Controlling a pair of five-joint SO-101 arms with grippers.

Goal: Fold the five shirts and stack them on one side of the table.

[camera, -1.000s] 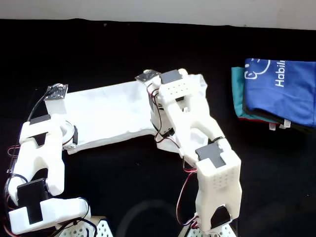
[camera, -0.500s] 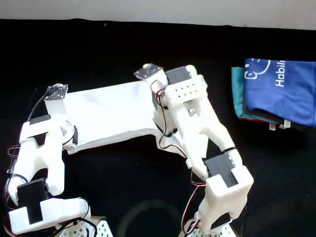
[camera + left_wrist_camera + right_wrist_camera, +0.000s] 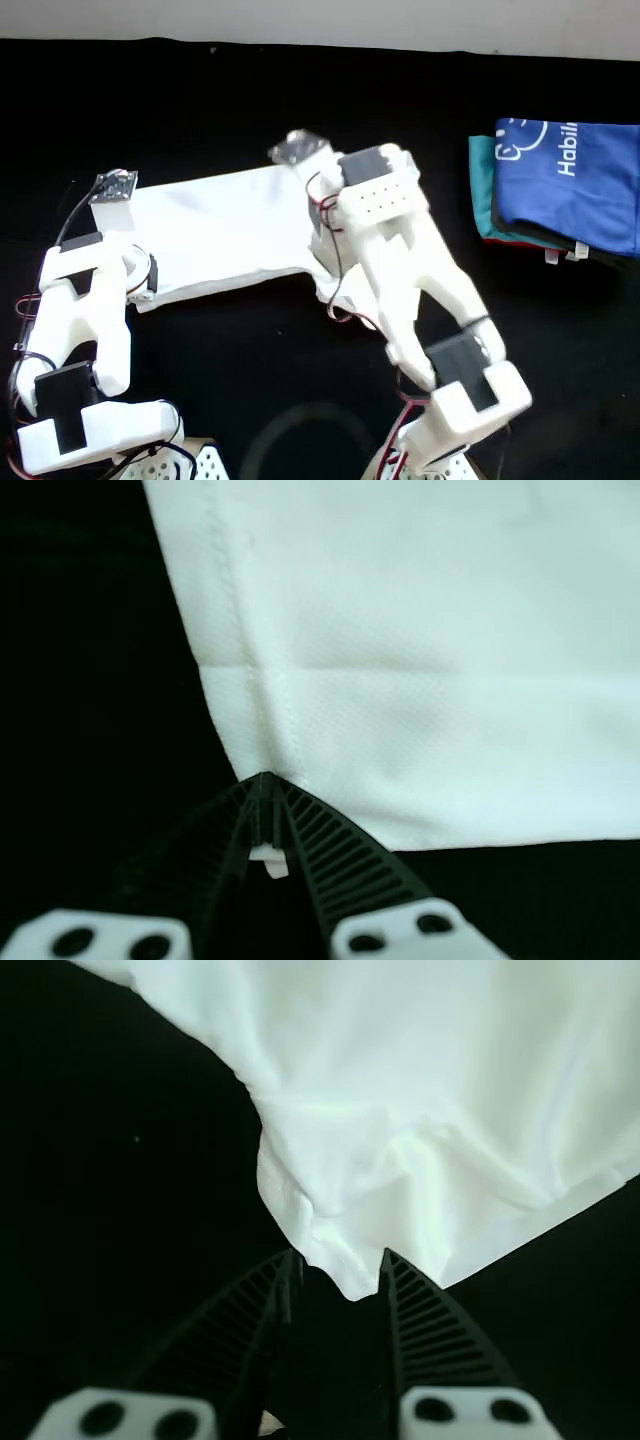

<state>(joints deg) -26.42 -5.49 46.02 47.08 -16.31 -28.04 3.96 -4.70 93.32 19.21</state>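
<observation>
White shirt [image 3: 225, 225] lies spread left of centre on the black table [image 3: 230, 90]. Left gripper [image 3: 265, 788], clenched, pinches the shirt's near-left corner. Right gripper [image 3: 338, 1260], fingers apart, sits at the rumpled near-right corner. Folded shirts [image 3: 560, 190] are stacked at the far right.

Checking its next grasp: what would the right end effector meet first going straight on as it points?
Probably the white shirt, its rumpled corner just ahead of the open right end effector; depth is unclear.

A black table [image 3: 220, 100] bears a white shirt [image 3: 225, 235] and a folded stack [image 3: 570, 190].
</observation>
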